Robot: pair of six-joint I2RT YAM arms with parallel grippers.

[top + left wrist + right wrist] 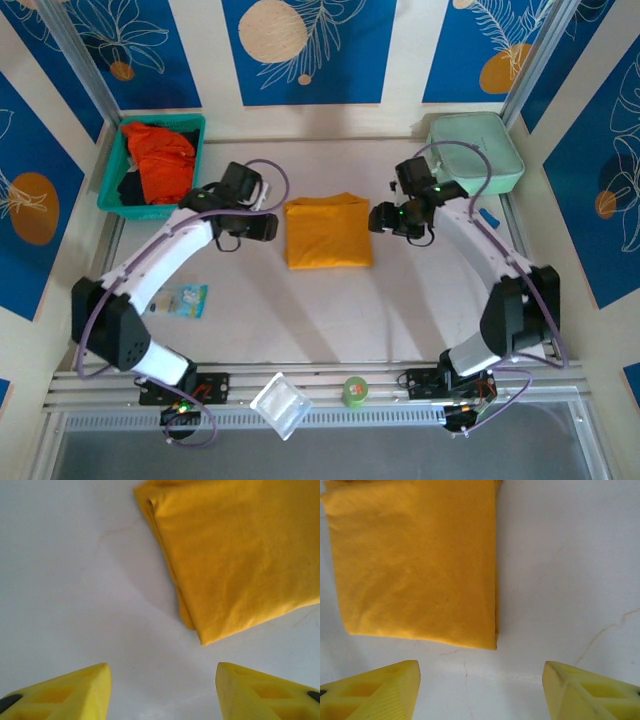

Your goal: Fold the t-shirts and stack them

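The mustard-yellow t-shirt (327, 232) lies folded into a neat rectangle at the table's middle; its layered edge (172, 575) and flat top (415, 560) show in both wrist views. A red-orange t-shirt (163, 160) sits crumpled in the teal basket (112, 180). My left gripper (272, 227) hovers just left of the folded shirt, open, nothing between its yellow fingers (80, 690). On the shirt's right side my right gripper (377, 218) is open too, fingers (585, 690) spread over bare table.
A mint-green box (478, 150) stands at the back right. Near the front lie a small printed packet (184, 300), a clear plastic container (279, 405) and a green tape roll (355, 391). A dark cloth (135, 187) lies in the basket beside the red-orange shirt.
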